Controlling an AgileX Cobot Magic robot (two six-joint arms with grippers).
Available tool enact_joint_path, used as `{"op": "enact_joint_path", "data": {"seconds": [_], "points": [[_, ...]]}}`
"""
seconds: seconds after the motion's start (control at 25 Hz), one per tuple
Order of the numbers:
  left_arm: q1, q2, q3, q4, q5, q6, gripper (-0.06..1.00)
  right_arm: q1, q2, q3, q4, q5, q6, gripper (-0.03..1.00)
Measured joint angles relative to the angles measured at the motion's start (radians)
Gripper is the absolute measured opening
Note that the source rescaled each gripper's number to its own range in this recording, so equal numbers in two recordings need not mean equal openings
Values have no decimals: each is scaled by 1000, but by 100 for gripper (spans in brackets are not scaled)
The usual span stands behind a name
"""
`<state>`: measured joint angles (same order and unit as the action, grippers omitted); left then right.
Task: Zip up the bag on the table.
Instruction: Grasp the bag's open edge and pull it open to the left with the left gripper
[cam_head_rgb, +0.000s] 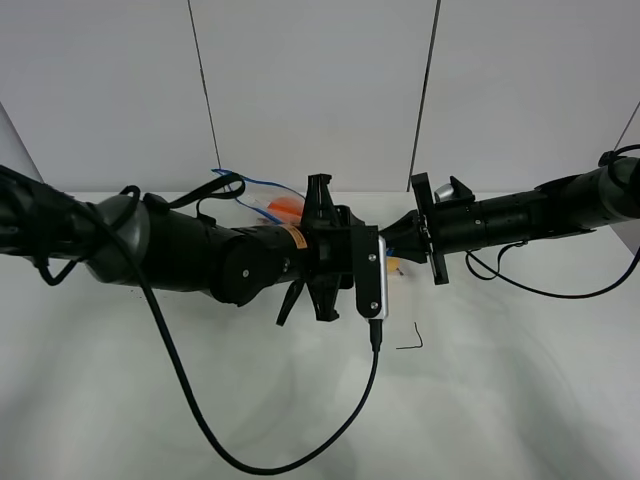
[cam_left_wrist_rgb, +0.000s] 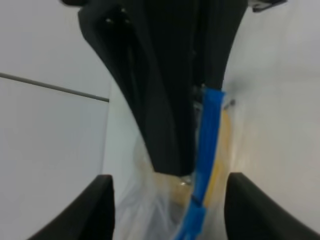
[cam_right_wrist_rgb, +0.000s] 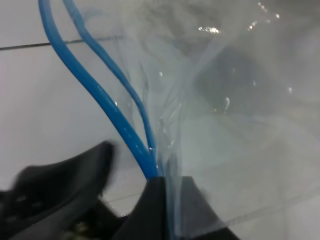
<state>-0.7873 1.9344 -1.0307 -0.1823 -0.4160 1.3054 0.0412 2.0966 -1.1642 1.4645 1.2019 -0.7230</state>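
The bag (cam_head_rgb: 262, 202) lies on the white table (cam_head_rgb: 520, 400), mostly hidden behind my left arm; only its blue zipper strip (cam_head_rgb: 250, 183), an orange patch and a yellow patch by the grippers show. My right gripper (cam_right_wrist_rgb: 162, 182) is shut on the zipper strip (cam_right_wrist_rgb: 100, 95), whose two blue tracks spread apart away from the jaws. In the left wrist view the strip (cam_left_wrist_rgb: 207, 145) runs between my left gripper's (cam_left_wrist_rgb: 169, 187) wide-apart fingers (cam_left_wrist_rgb: 100, 210), and the right gripper's black fingers pinch it further on. In the high view the left gripper (cam_head_rgb: 385, 255) and right gripper (cam_head_rgb: 405, 238) meet at centre.
A black cable (cam_head_rgb: 200, 410) loops from the left arm across the front of the table. A small black corner mark (cam_head_rgb: 410, 342) sits below the grippers. A grey panelled wall (cam_head_rgb: 320, 90) stands behind the table.
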Motion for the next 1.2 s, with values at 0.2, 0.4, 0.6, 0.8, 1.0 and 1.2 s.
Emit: {"op": "enact_joint_path", "data": {"seconds": [0.2,0.4,0.6,0.8,1.0,1.2], "points": [[0,29,4,0,-56,-2,65,0,0,0,0,0,2,0],[0,29,23,0,-81,-4,56,0,0,0,0,0,3,0],[-1,29,77,0,-134,-5,45,3,0,0,-1,0,3,0],[-11,29,104,0,-287,-7,44,3,0,0,0,0,7,0],[-12,29,122,0,-309,-10,41,3,0,0,1,0,14,0],[-15,29,125,0,-309,-10,35,3,0,0,2,0,14,0]]}}
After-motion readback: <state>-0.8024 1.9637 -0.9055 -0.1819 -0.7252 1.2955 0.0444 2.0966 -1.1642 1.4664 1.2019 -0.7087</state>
